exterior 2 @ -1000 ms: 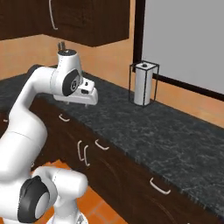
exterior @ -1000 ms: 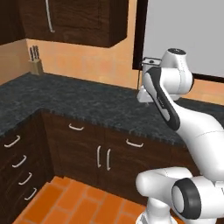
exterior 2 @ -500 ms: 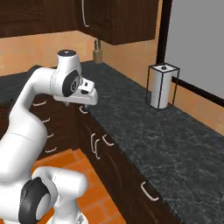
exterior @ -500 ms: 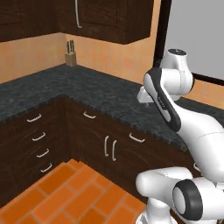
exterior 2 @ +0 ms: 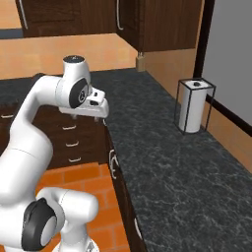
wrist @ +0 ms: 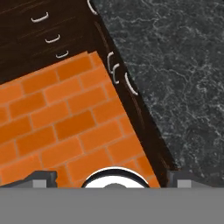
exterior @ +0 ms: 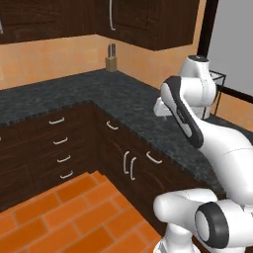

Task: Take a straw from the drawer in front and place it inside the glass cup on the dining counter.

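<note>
Dark-cabinet kitchen, orange brick floor (wrist: 57, 127), black granite counter (exterior 2: 182, 167). End effector (wrist: 112, 177) fully spread, empty, above counter edge. Target drawer unidentifiable among closed fronts; straw presumably inside. Judgement: square up to drawer before reaching for handle.

Black speckled worktop (exterior 2: 187, 177), paper towel holder (exterior 2: 193, 106), knife block (exterior: 111, 62)

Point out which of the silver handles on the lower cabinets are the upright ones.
The two upright handles sit side by side on the doors under the black worktop. Every other handle, like the drawer pulls stacked at left, is a horizontal curved bar.
</note>
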